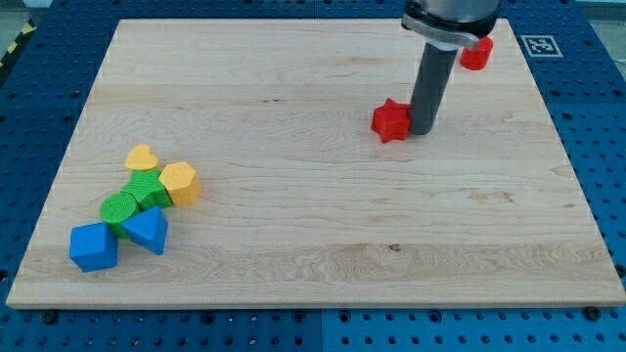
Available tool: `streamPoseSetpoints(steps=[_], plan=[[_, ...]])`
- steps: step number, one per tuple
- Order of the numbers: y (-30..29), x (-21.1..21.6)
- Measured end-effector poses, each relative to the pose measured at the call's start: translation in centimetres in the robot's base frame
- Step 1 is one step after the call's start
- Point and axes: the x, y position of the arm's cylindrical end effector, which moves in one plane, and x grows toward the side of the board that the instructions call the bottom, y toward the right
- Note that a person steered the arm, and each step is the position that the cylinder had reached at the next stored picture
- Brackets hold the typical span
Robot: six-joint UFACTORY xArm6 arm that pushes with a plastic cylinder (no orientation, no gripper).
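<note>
the blue cube and blue wedge lie at the bench's bottom-left corner with green and yellow blocks. my tip touches the red star block; there is no hand. another red block sits near the top-right corner.

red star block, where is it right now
The red star sits in the view's upper middle, right of centre, its right side against my tip. Another red block lies further toward the top right.
</note>
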Motion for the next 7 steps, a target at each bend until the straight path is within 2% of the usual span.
streamPoseSetpoints(steps=[6, 7], plan=[[-4.3, 0.0], [-0.2, 3.0]])
